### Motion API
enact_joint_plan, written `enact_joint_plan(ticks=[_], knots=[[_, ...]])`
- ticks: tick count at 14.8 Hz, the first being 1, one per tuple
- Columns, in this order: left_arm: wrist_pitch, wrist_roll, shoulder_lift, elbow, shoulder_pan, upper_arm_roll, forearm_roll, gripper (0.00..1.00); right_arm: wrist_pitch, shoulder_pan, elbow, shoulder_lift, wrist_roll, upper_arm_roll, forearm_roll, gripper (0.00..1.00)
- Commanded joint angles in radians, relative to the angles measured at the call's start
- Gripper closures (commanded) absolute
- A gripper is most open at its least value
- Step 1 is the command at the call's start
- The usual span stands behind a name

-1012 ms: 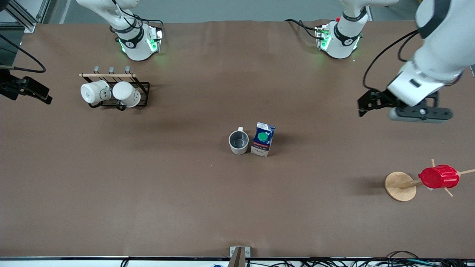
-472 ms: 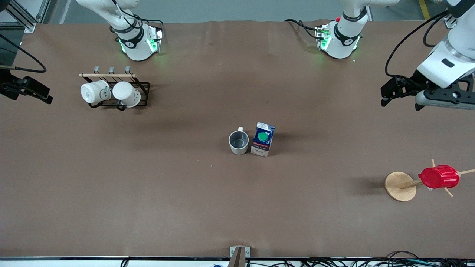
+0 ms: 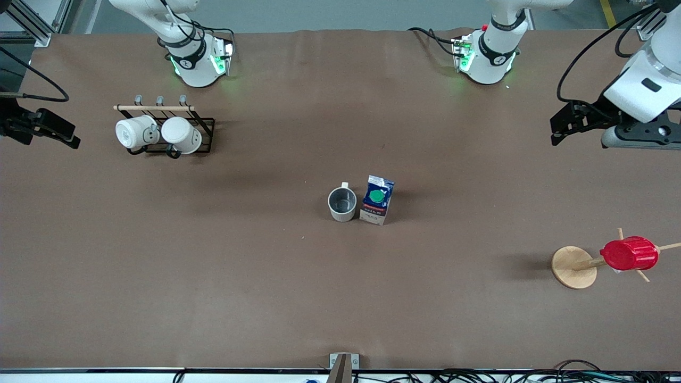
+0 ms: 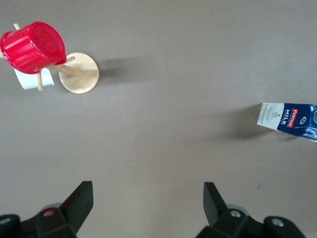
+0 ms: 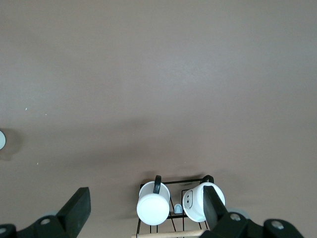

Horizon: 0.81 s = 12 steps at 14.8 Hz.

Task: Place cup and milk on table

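The off-white cup (image 3: pixel 341 204) with a dark grey inside stands upright on the brown table (image 3: pixel 266 276) near its middle. The blue and white milk (image 3: pixel 378 200) carton with a green cap stands right beside it, toward the left arm's end. The milk also shows in the left wrist view (image 4: pixel 291 119). My left gripper (image 3: pixel 565 125) is open and empty, up over the table's left-arm end; its jaws are wide apart in the left wrist view (image 4: pixel 147 199). My right gripper (image 3: pixel 63 137) is open and empty over the right-arm end, wide apart in the right wrist view (image 5: pixel 146 206).
A black wire rack (image 3: pixel 165 133) with two white mugs (image 5: pixel 153 209) stands near the right arm's base. A red ribbed cup (image 3: pixel 629 254) hangs on a wooden peg stand (image 3: pixel 572 267) at the left arm's end, also seen in the left wrist view (image 4: pixel 33 47).
My left gripper has risen and pulled back toward the left-arm end of the table, away from the cup and milk. The right gripper has barely shifted. Cup and milk have not moved.
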Motion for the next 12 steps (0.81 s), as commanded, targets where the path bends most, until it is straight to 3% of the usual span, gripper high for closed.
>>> enact_joint_plan(ticks=[1,12], knots=[[-0.015,-0.020,-0.012,-0.014,0.003,-0.007,0.009,0.02,-0.003,-0.004,-0.020,-0.018,-0.015,-0.002,0.015,0.00],[0.063,-0.023,-0.040,-0.083,0.015,-0.009,-0.034,0.03,-0.002,-0.002,-0.020,-0.018,-0.015,-0.002,0.015,0.00]])
